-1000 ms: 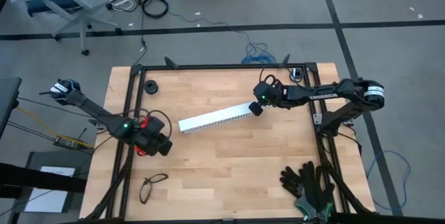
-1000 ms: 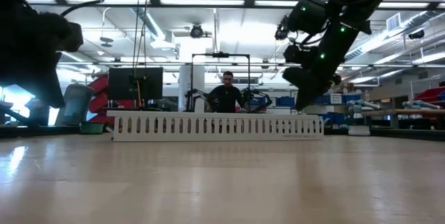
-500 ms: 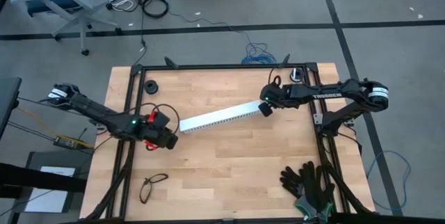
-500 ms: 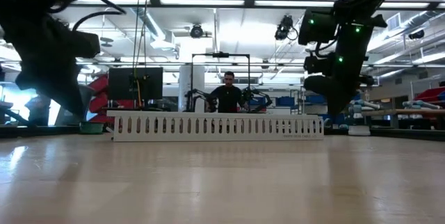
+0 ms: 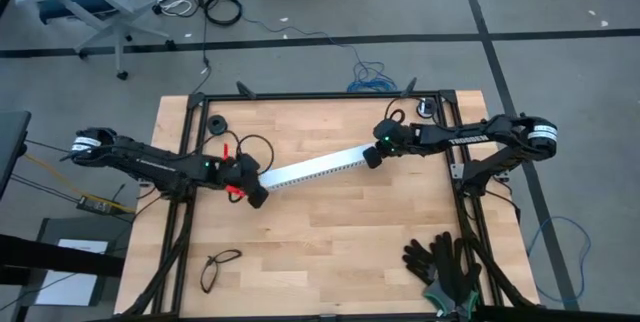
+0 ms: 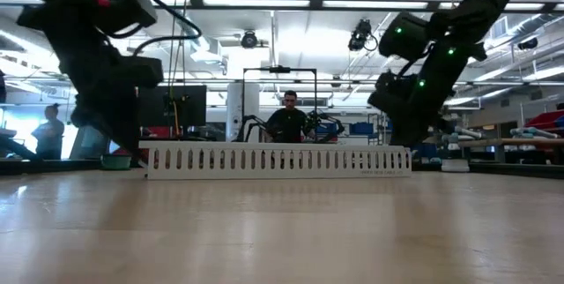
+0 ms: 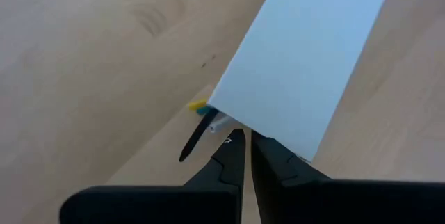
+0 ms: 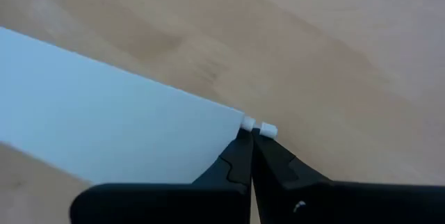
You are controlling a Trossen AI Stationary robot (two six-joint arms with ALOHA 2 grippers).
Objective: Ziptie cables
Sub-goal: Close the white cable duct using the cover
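The white perforated rail [image 5: 312, 167] is lying diagonally across the middle of the wooden table [image 5: 330, 242], its ends pointing toward 8 o'clock and 2 o'clock in the high view.

The left gripper [image 5: 256, 198] is sitting at the rail's 8 o'clock end, fingers pressed together and holding nothing. In the left wrist view, the closed fingertips [image 7: 245, 140] are resting right at the edge of the rail [image 7: 306, 57].

The cables [image 7: 205, 116] are showing only as short yellow, blue and white tips plus one dark strand, poking out from under that rail end, just beside the left gripper [image 7: 247, 139]. The rest of the bundle is hidden.

The right gripper [image 5: 371, 159] is sitting at the rail's 2 o'clock end, fingers likewise together and empty. In the right wrist view, its tips [image 8: 249, 139] are meeting the rail's corner, beside two small white nubs [image 8: 257, 126].

Black gloves [image 5: 445, 262] are lying at 4 o'clock and eyeglasses [image 5: 220, 267] at 7 o'clock.
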